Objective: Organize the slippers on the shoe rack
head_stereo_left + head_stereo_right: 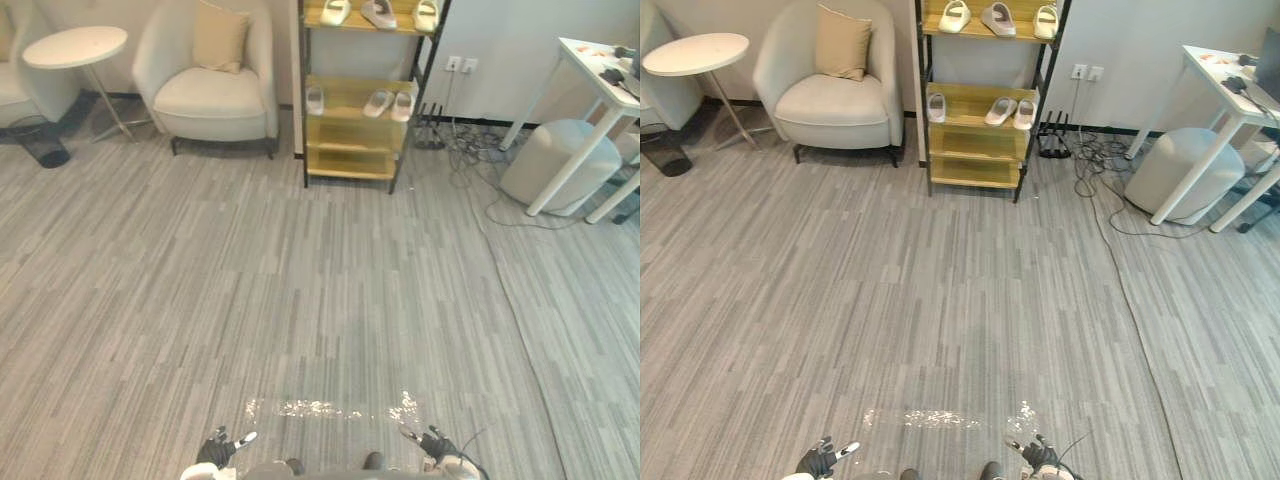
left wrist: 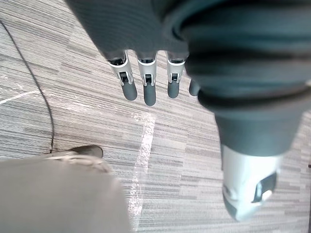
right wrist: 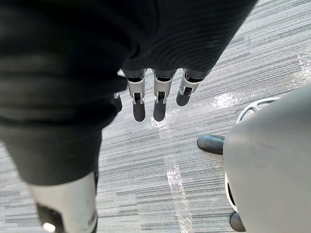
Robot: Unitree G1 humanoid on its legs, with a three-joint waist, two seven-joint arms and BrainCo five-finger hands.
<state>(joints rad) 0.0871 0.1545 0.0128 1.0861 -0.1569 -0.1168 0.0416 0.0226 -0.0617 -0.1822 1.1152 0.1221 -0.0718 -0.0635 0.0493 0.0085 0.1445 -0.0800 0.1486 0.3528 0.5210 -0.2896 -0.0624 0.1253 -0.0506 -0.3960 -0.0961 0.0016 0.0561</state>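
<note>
Six slippers (image 1: 378, 103) on shoe rack (image 1: 345, 163) (three top shelf, three middle). My left hand (image 2: 148, 90), right hand (image 3: 159, 104): fingers straight, holding nothing.

Floor (image 1: 320, 300) in front of rack (image 1: 350, 160) wide open, straight approach. Armchair (image 1: 210, 85) just left of rack; cables (image 1: 470, 150) and pouf (image 1: 560, 165) to its right. Rack's two lower shelves bare; one slipper at middle shelf's left end, two at its right.

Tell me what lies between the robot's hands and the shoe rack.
Only bare grey striped carpet, in both eye views, from the left hand and right hand up to the black-framed wooden shoe rack.
</note>
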